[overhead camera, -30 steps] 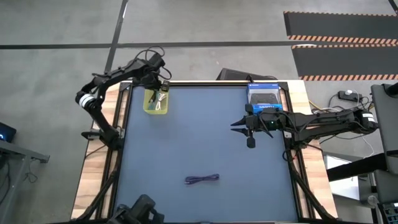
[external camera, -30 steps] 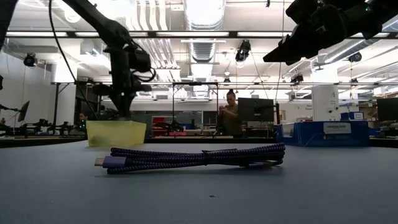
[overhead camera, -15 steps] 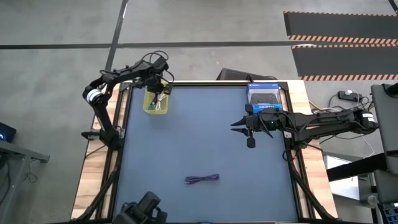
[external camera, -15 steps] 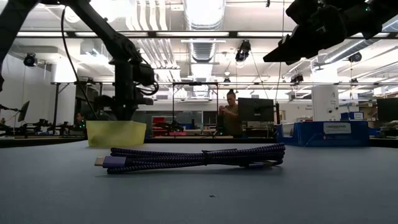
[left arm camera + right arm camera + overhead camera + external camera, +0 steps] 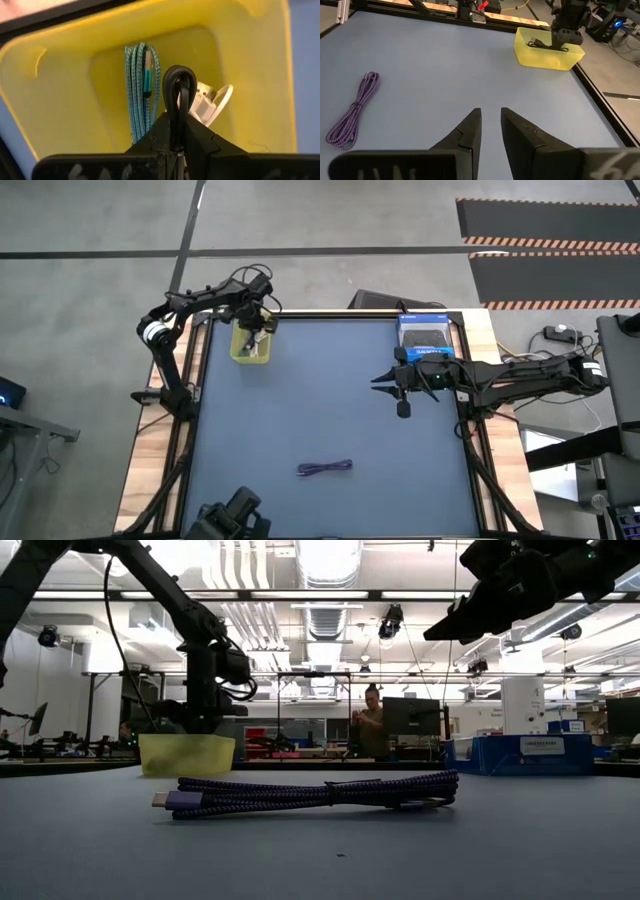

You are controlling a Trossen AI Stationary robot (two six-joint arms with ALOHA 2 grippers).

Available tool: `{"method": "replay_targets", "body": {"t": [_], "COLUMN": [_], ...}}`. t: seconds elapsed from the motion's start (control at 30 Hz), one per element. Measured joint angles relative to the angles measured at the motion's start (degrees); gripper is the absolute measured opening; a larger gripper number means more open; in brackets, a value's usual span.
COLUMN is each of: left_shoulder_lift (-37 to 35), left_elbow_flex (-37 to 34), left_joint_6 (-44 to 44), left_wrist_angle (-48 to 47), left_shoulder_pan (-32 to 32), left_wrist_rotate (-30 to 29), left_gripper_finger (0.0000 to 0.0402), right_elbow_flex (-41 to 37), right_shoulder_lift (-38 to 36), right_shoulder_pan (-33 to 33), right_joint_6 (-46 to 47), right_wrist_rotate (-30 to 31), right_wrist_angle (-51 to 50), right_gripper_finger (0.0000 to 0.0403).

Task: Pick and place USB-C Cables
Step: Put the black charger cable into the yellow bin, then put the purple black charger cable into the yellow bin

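Left gripper [image 5: 258, 323] sits over the translucent yellow plastic bin [image 5: 240, 352] at the far left corner of the blue-grey table mat [image 5: 330, 410]. In the left wrist view its two dark fingers [image 5: 197, 137] are pressed together on a looped black USB-C cable [image 5: 179, 95], which hangs down into the bin [image 5: 65, 100].

Bin contents, left wrist view: a bundled teal-green braided USB-C cable [image 5: 144, 90] lies against the bin floor just beside the black loop; a coiled white USB-C cable [image 5: 212, 100] lies on the other side of the loop, partly hidden behind it.

Purple braided USB-C cable [image 5: 326, 468], bundled, lies alone on the mat near the front edge, well apart from the bin. In the low view it [image 5: 310, 793] rests flat in the foreground, one connector end pointing toward the picture's left.

Right gripper [image 5: 385, 382] hovers above the mat on the right side, near a blue box [image 5: 424, 335] at the far right edge. Right wrist view: its fingers [image 5: 517, 132] are slightly spread with a narrow gap, holding nothing; purple cable [image 5: 355, 107] and bin [image 5: 547, 55] both lie ahead of it.

A person [image 5: 372, 730] stands in the room beyond the table.
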Motion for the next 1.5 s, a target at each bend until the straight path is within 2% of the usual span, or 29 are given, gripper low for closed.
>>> {"method": "replay_targets", "body": {"t": [0.43, 0.73, 0.93, 1.5], "left_shoulder_lift": [0.0, 0.0, 0.0, -5.82], "left_elbow_flex": [-1.9, -3.04, -3.04, -3.04], "left_joint_6": [-0.2, -0.15, 0.09, 1.49], "left_wrist_angle": [3.64, 4.65, 4.73, 4.31], "left_shoulder_pan": [0.0, 0.0, 0.0, -0.28], "left_wrist_rotate": [-0.32, -0.76, -0.94, -0.95], "left_gripper_finger": [0.0015, 0.0067, 0.0084, 0.0087], "right_elbow_flex": [0.0, 0.0, 0.0, -0.02], "right_shoulder_lift": [0.0, 0.0, 0.0, 0.0], "right_shoulder_pan": [0.0, 0.0, 0.0, 0.0], "right_joint_6": [0.0, 0.0, 0.39, 0.42], "right_wrist_rotate": [0.0, 0.02, 0.0, 0.0], "right_wrist_angle": [-0.02, 0.0, 0.0, 0.0], "right_gripper_finger": [0.0065, 0.006, 0.0061, 0.0057]}}
